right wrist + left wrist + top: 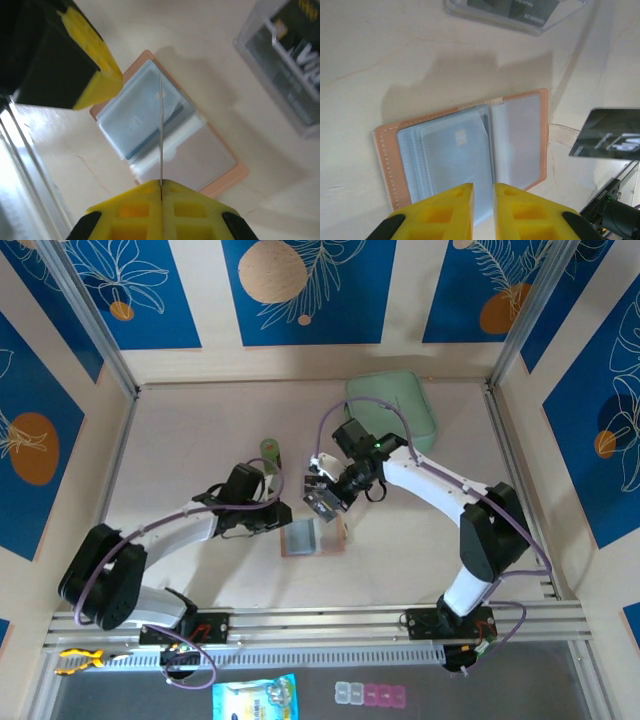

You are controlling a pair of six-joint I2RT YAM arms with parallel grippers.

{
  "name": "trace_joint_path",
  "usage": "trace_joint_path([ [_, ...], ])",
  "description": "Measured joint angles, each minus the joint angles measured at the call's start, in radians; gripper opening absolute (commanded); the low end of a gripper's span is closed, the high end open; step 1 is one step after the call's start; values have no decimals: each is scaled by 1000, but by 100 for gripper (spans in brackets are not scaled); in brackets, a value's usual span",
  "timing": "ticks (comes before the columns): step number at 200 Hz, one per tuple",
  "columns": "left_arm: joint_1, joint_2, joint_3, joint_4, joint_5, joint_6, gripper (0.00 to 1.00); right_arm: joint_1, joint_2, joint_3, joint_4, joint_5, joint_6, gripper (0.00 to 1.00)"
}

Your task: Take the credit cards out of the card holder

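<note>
At table centre the card holder is laid open, credit cards seen inside. At 10 o'clock the left gripper is held slightly apart, empty; at 12 o'clock the right gripper is clamped on a dark card, whose set-down is judged next.

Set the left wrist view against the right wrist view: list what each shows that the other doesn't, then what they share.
Left wrist, not right wrist: the printed face of the dark credit card, the holder's snap tab, and the narrow gap between the fingers of the left end effector. Right wrist, not left wrist: the right end effector shut on that card, seen edge-on. Both: the card holder lying open, and the clear box with cards inside.
</note>
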Motion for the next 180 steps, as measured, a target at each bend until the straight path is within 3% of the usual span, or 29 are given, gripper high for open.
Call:
trace_joint_path([
  [31, 27, -46, -29, -8, 0, -2, 18, 2, 101, 122, -92, 47, -225, 0],
  [71, 50, -114, -71, -39, -7, -2, 19, -34, 232, 330, -220, 77, -389, 0],
  [124, 61, -169, -102, -71, -23, -3, 20, -83, 354, 584, -360, 102, -492, 0],
  [180, 66, -219, -108, -116, -39, -3, 20, -93, 454, 724, -438, 125, -550, 0],
])
